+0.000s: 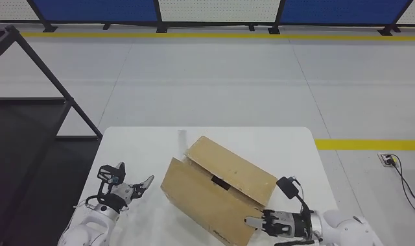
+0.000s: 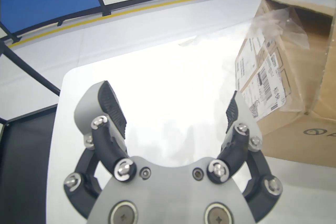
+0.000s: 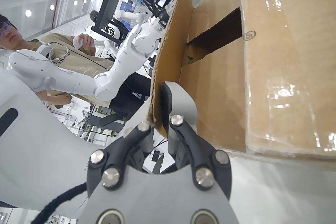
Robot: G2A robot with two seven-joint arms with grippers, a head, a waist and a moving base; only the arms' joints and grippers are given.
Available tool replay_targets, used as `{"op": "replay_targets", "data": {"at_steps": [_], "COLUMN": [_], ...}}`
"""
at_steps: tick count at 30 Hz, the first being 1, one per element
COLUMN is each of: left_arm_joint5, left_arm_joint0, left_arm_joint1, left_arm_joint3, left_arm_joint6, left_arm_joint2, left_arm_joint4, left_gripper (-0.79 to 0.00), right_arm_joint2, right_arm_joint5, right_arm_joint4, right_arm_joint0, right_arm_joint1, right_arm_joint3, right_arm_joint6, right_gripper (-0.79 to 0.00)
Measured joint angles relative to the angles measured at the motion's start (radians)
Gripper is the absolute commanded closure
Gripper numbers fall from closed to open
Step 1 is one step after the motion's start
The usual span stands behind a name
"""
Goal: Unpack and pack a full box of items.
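- Cardboard box (image 1: 217, 187): brown, on the white table (image 1: 136, 148), from mid-surface down to the near edge, set askew to the table's edges. A dark gap (image 1: 219, 181) shows between the panels of its upper face.
- Same box in the left wrist view (image 2: 296, 72): printed white labels (image 2: 262, 78) on the side facing the left edge, and a loose piece of clear film (image 2: 278, 25) hanging off its upper corner.
- Left gripper (image 1: 135, 172): over the near-left part of the table, beside the box and apart from it. In its own wrist view (image 2: 170, 91) the two ribbed pads stand spread wide with nothing between them.
- Right gripper (image 1: 254, 223): at the box's near-right corner, by the table's near edge.
- In its own wrist view the right gripper (image 3: 157, 104) is pinched on the lower edge of an upright flap (image 3: 173, 33) of the box. One finger (image 3: 181, 101) lies against the flap's inner face; the other is behind the cardboard.
- Black frame rack (image 1: 39, 116): on the floor beyond the table's left edge.
- Blue and white panels (image 1: 220, 2): along the far wall, with a yellow floor line (image 1: 194, 34) in front.
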Motion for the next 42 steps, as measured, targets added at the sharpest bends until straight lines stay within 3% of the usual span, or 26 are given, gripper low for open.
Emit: {"op": "replay_targets", "data": {"at_steps": [5,7,15,22,28,42], "left_arm_joint5": [-0.005,-0.001,-0.001,-0.003,-0.008,-0.015], "left_arm_joint0": [-0.012,-0.015,-0.016,-0.016,-0.020,-0.029], "left_arm_joint1": [0.000,-0.001,-0.002,-0.003,-0.002,-0.002], "left_arm_joint3": [0.017,0.022,0.027,0.028,0.029,0.032], "left_arm_joint6": [0.005,0.008,0.017,0.023,0.023,0.019], "left_arm_joint2": [0.026,0.034,0.052,0.062,0.069,0.079], "left_arm_joint4": [0.047,0.058,0.069,0.069,0.078,0.082], "left_gripper": [-0.785,-0.785,-0.785,-0.785,-0.785,-0.785], "right_arm_joint2": [-0.035,-0.042,-0.041,0.031,0.132,0.171], "right_arm_joint5": [-0.012,-0.016,-0.032,-0.062,0.112,0.114], "right_arm_joint4": [0.003,0.010,0.032,0.048,-0.026,0.044], "right_arm_joint0": [0.011,0.016,0.020,-0.051,-0.108,-0.140], "right_arm_joint1": [0.022,0.029,0.052,0.076,0.086,0.092], "right_arm_joint3": [0.001,0.008,0.024,-0.022,-0.039,-0.015], "right_arm_joint6": [-0.012,-0.016,-0.032,-0.068,-0.248,-0.254], "right_gripper": [-0.009,-0.785,-0.785,-0.785,-0.785,-0.785]}}
